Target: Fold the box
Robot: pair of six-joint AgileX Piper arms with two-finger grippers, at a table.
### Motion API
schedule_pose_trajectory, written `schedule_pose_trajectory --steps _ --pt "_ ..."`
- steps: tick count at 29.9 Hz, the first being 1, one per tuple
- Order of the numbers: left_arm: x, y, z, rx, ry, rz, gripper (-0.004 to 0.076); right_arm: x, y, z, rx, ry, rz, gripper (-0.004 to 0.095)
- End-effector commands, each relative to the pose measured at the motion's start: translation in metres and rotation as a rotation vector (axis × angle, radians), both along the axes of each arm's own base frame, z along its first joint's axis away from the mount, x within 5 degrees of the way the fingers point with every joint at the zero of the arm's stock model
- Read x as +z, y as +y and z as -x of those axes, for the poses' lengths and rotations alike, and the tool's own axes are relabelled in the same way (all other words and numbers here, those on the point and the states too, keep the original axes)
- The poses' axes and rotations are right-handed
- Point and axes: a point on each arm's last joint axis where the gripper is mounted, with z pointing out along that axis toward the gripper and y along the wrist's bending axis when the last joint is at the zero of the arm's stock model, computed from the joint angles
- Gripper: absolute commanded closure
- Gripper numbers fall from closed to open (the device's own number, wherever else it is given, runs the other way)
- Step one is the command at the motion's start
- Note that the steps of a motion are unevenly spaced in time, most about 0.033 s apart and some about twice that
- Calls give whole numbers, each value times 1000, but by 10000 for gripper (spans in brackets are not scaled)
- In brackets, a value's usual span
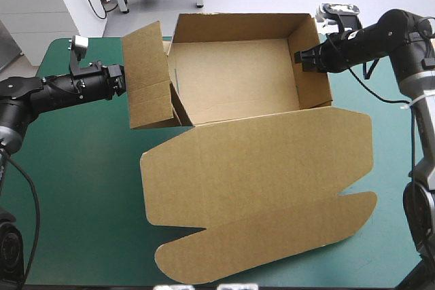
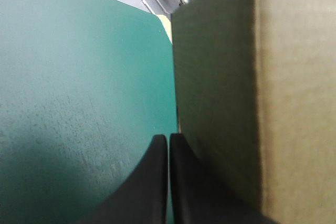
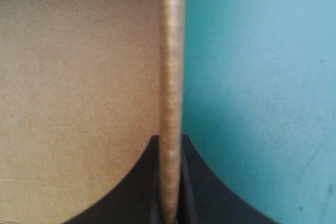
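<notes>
No readable text anywhere, plain brown box (image 1: pixel 238 79), bare teal-green cover (image 1: pixel 81 168), no labels, brands or numbers legible

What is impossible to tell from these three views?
High view: the raised flap hides the box's left inner corner.
Left wrist view: the flap blocks the right half of the view; whether the left gripper touches it is unclear.
Right wrist view: the wall edge in the right gripper is blurred.

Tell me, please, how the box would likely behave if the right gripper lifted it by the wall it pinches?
The box is thin board, so it is probably light. Held by one wall in the right gripper, it would likely tilt and flex, the flat lid sagging at its crease. The left wall stands splayed outward, so it may swing.
</notes>
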Motion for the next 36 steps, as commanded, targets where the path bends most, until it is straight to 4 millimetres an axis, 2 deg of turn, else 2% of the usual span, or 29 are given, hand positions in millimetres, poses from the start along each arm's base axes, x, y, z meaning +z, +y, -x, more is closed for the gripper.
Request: schedule_pose_trajectory --steps 1,9,13,22,25,32,36 --pt "41 -8 29 -75 -135 54 731 34 14 13 -32 -159 -46 927" --pt "62 -12 62 -61 -203 -59 731 36 43 12 -23 -232 -30 927" --pt "61 -11 67 -56 -204 -124 731 39 57 14 -12 -263 -58 928" --pt "58 -12 71 -84 -138 -127 710 40 80 20 34 -284 -64 927" --pt "58 -12 71 -79 -119 -121 655 38 79 20 10 -277 -41 928" --pt "61 -13 74 -79 -130 -121 390 35 76 19 2 -261 8 927" --pt "58 -12 74 -77 -122 -150 304 35 76 20 -2 -252 4 927"
